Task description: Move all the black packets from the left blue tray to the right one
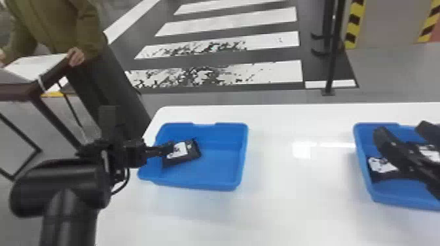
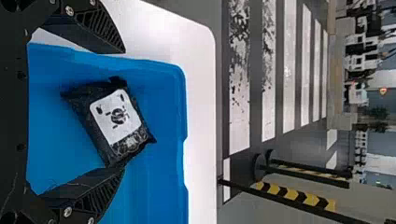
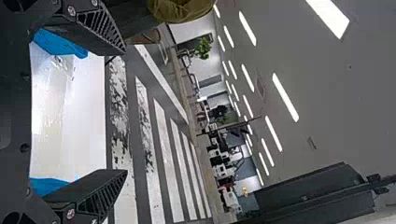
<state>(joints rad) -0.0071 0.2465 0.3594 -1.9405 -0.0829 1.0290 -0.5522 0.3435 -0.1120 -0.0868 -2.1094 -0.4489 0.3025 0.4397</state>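
In the head view my left gripper (image 1: 163,149) is over the left part of the left blue tray (image 1: 212,183), at a black packet (image 1: 193,149) with a white label. In the left wrist view that gripper (image 2: 124,111) is open, and the packet (image 2: 84,105) lies between and beyond its spread fingers, inside the tray (image 2: 163,102). Above the right blue tray (image 1: 386,199), my right gripper (image 1: 401,132) is open. Black packets (image 1: 381,165) lie in that tray, partly covered by the gripper. The right wrist view shows this gripper (image 3: 125,112) with nothing between its fingers.
Both trays stand on a white table (image 1: 294,183), with a wide stretch of tabletop between them. A dark cart frame (image 1: 19,91) stands beyond the table's left edge. A thin black post (image 1: 332,59) rises behind the table.
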